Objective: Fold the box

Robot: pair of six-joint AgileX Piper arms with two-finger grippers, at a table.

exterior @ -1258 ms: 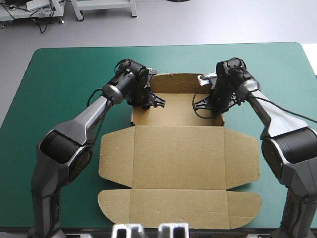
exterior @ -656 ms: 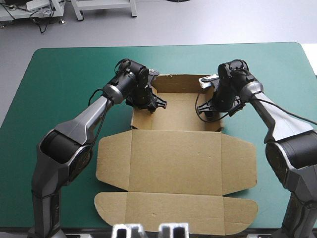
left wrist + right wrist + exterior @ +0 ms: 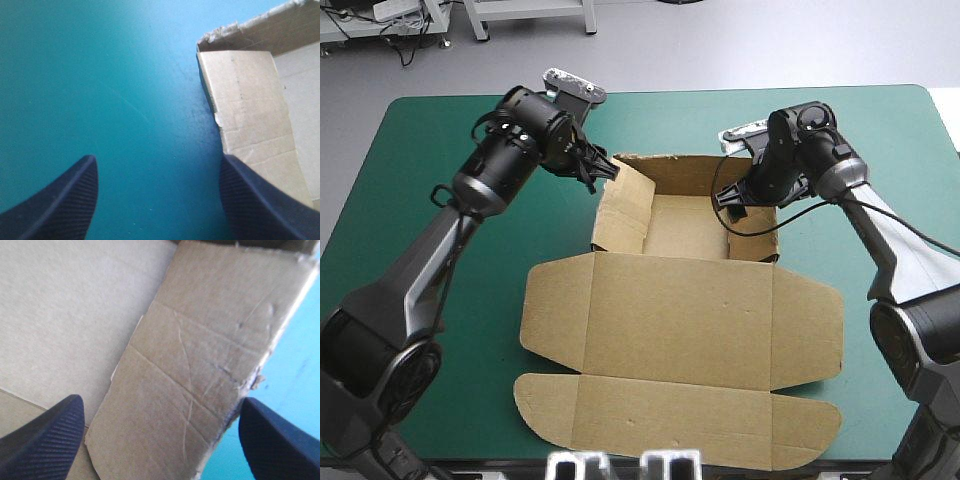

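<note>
The box [image 3: 680, 320] is sitting mid-table, walls half raised. The left gripper [image 3: 598, 168] is hovering open, empty, outside it. The right gripper [image 3: 734, 203], open, is straddling the right wall [image 3: 200, 365], which probably needs tucking next.

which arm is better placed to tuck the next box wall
Probably right. The right gripper has the right wall flap of the box between its open fingers; the left gripper hangs open over the teal-green cover, outside the left wall.
</note>
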